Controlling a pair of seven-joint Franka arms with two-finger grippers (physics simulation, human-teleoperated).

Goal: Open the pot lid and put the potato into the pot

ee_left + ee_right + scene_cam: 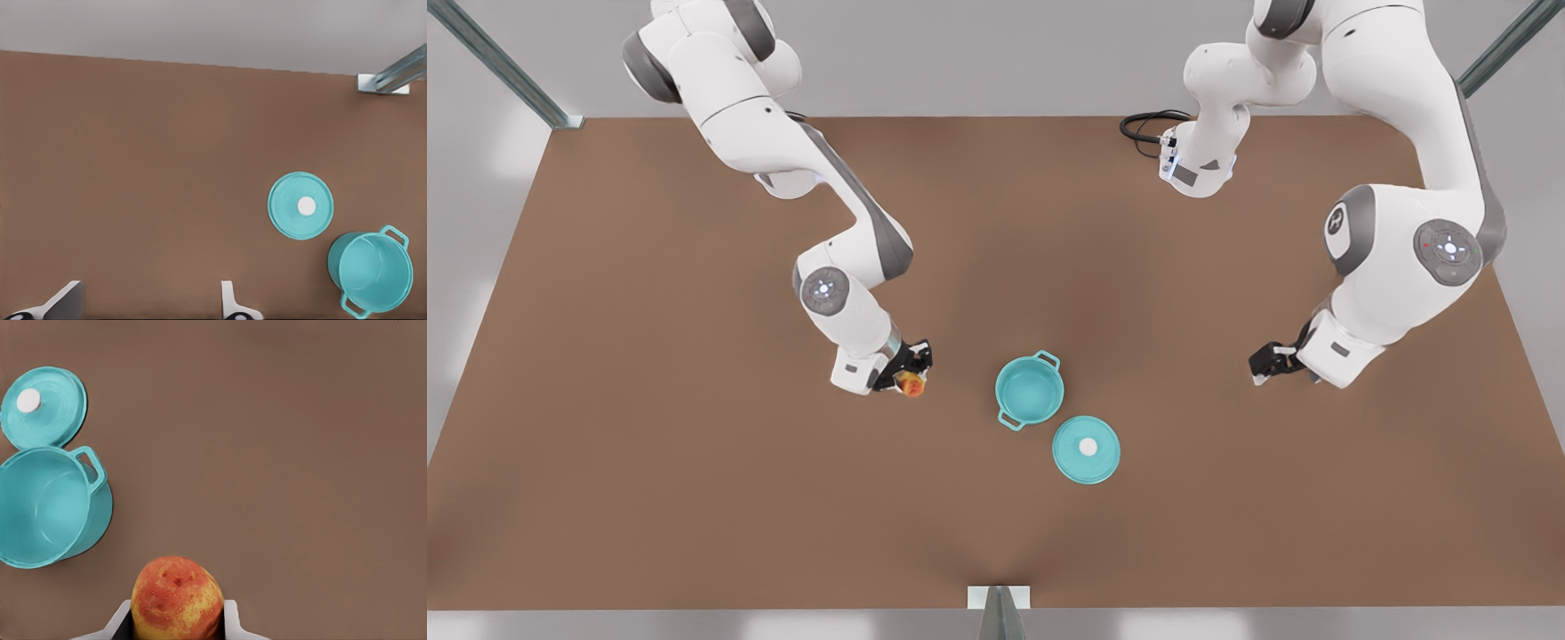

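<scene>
On the brown desk (694, 498), near its middle in the front view, stands the pot (1030, 389), a small round teal vessel with a loop handle on each of two opposite sides. It is upright and uncovered, and its teal inside holds nothing. The pot lid (1086, 449), a flat teal disc with a small white knob at its centre, lies flat on the desk just beside the pot, nearer the camera and a little toward the front view's right; the two look almost touching, though contact cannot be confirmed.

At the front view's left, the right pincer (910, 378) is closed around the potato (911, 384), a small yellow lump with orange-red patches. From the right wrist view the potato (177, 598) sits squeezed between the two pale fingers (230, 617), with the open pot (50, 510) and the pot lid (44, 407) off to one side, apart from it. The potato is beside the pot, not over it.

At the front view's right, the left pincer (1267, 363) waits well apart from the pot and lid. Its fingers (230, 300) are spread wide in the left wrist view and hold nothing, with bare desk between them.
</scene>
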